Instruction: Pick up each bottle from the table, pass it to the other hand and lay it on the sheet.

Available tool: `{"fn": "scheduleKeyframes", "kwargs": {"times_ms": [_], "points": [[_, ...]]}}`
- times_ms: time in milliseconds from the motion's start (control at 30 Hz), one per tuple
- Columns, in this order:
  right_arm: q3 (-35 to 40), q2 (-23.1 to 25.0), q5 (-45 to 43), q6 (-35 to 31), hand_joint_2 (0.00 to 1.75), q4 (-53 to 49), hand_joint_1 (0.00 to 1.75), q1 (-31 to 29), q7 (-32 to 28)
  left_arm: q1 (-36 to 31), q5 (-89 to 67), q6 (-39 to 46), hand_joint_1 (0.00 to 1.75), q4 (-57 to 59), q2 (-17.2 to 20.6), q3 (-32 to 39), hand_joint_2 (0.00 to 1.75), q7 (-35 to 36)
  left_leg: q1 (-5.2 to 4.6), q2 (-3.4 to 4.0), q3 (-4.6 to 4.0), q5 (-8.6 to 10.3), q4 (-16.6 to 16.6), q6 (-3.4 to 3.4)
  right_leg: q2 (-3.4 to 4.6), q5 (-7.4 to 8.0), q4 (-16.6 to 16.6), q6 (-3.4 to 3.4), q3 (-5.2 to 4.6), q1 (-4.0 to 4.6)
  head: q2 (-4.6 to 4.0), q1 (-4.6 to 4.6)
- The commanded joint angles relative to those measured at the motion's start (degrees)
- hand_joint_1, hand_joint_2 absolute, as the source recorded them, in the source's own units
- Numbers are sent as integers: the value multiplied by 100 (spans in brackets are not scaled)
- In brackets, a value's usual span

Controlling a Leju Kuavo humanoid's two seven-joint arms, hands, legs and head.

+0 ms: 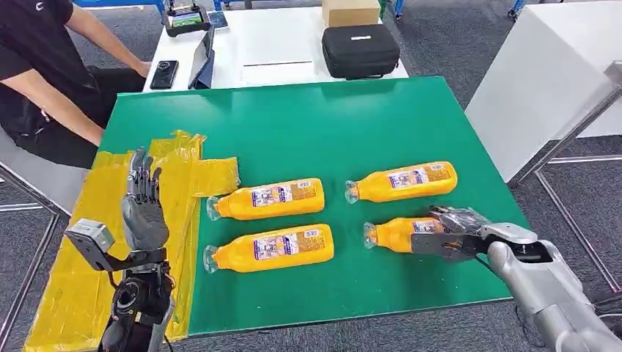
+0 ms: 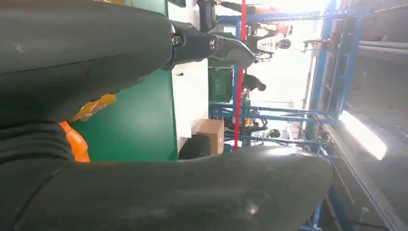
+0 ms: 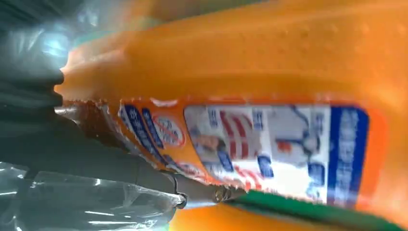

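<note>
Right hand [image 1: 455, 229]: it is closing around the base end of the nearest bottle [image 1: 396, 233], fingers wrapping the body while the bottle is still lying on the green counter [image 1: 323, 125]; whether it is gripping firmly yet I cannot tell for sure, but it looks like a hold.
Why held there: gripping the base is leaving the neck end free, which should be making the pass to the other hand easier.
Left hand [image 1: 143, 209]: it is standing upright over the yellow sheet [image 1: 81, 279], fingers spread and holding nothing, apparently waiting to receive.
Other bottles: three more orange bottles are lying on their sides on the counter, necks pointing toward the sheet — one far right [image 1: 402, 182], one middle [image 1: 268, 199], one near [image 1: 270, 248] — all apart from each other.
Sheet: it is lying crumpled along the counter's left edge, with no bottle on it yet.
Labels: each bottle is carrying a blue, white and red label; the writing is too blurred to read, even in the right wrist view [image 3: 269, 144].
Beyond: a black case [image 1: 360, 50] is sitting on a white table, with a seated person [image 1: 44, 81] nearby.
</note>
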Motion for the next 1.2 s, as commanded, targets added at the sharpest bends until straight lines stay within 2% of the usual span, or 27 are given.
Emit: {"fn": "scheduleKeyframes", "kwargs": {"times_ms": [33, 200, 300, 400, 433, 500, 533, 567, 600, 667, 733, 800, 900, 1000, 1067, 1167, 1200], "points": [[439, 66, -109, -26, 175, 321, 175, 260, 79, -251, 11, -2, 0, 462, 97, 16, 0, 36, 5, 4, 25, -4, -8, -8, -11, -5, -15, -3, 32, 7, 0, 2], [223, 64, -298, -337, 175, 127, 175, 428, 133, -266, 14, -18, 0, 506, 116, -29, 0, 36, 5, 8, 46, -8, -11, -14, -16, -9, -18, -6, 53, 10, 0, -2], [-153, 161, -586, -603, 175, -197, 175, 623, 213, -146, 59, -50, 0, 427, 115, -21, 0, 17, 6, 14, 55, -11, -11, -14, -12, -10, -18, -6, 61, 10, 0, 2], [-802, 348, -1226, -982, 175, -853, 175, 961, 37, 50, 124, -49, 0, 284, 106, 46, 0, 26, 4, 18, 51, -13, -7, -10, -2, -7, -12, -4, 54, 8, 0, 0], [-1130, 488, -1668, -1088, 175, -1257, 175, 1073, -199, 137, 271, -186, 0, 214, 101, 84, 0, -10, 3, 31, 63, -21, -9, -14, 3, -13, -14, -6, 64, 8, 0, -2], [-1281, 575, -1892, -1067, 175, -1543, 175, 1109, -194, 165, 276, -197, 0, 196, 97, 97, 0, -11, 3, 37, 52, -20, -7, -11, 13, -8, -11, -5, 52, 7, 0, 2], [-1560, 788, -2392, -1145, 175, -1713, 175, 1088, -505, 151, 265, -200, 0, 191, 93, 82, 0, 0, 0, 31, 41, -17, -4, -9, 12, -7, -4, -3, 42, 4, 0, 4], [-1689, 920, -2650, -1099, 175, -1873, 175, 1024, -567, 127, 284, -253, 0, 198, 93, 47, 0, 42, 0, 46, 46, -24, -3, -12, 23, -10, -3, -4, 47, 5, 0, -2], [-1814, 1075, -2957, -1015, 175, -2008, 175, 896, -635, 105, 427, -376, 0, 197, 72, 44, 175, 83, -2, 68, 51, -33, 0, -17, 39, -12, 1, -6, 46, 4, 0, -2], [-2024, 1414, -3565, -991, 175, -2368, 175, 611, -706, -28, 474, -387, 0, 327, 73, -70, 175, 208, -7, 65, 17, -24, 4, -19, 40, 1, 13, -3, 6, -3, 0, 0], [-1945, 1693, -3683, -1007, 175, -2391, 175, 182, -616, -187, 702, -546, 0, 477, 69, -214, 175, 268, -7, 74, 0, -23, 8, -20, 46, 1, 20, -4, -12, -2, 0, -4], [-1825, 1739, -3719, -1038, 175, -2303, 175, 22, -526, -243, 770, -486, 0, 523, 94, -309, 175, 261, -6, 92, 4, -24, 10, -24, 56, 5, 23, -9, -17, -1, 0, -2], [-1586, 1834, -3744, -1274, 175, -1943, 175, -345, -602, -367, 979, -501, 0, 614, 95, -462, 175, 316, -3, 57, 2, -7, 0, -19, 31, 7, 12, -8, -15, 0, 0, -2], [-1336, 2021, -3690, -1429, 175, -1585, 175, -687, -572, -456, 1122, -489, 0, 643, 96, -579, 175, 367, -3, 59, 1, -4, 2, -14, 35, 9, 13, -11, -15, -1, 0, 0], [-1023, 2297, -3469, -1614, 175, -965, 175, -1198, -376, -596, 1245, -540, 0, 725, 29, -666, 175, 462, -3, 85, 22, -20, 10, -21, 47, -1, 18, -13, 6, 2, 0, 0], [-693, 3024, -3069, -2130, 175, 242, 175, -1866, -153, -846, 1410, -569, 0, 856, -55, -807, 175, 576, -3, 75, -5, -4, 3, -14, 52, 15, 14, -12, -20, 0, 0, 0], [-601, 3201, -2957, -2231, 175, 509, 175, -1978, -108, -902, 1424, -565, 0, 878, -62, -844, 175, 582, -1, 106, 7, -12, 8, -20, 75, 16, 18, -16, -15, 3, 0, -2]]}}
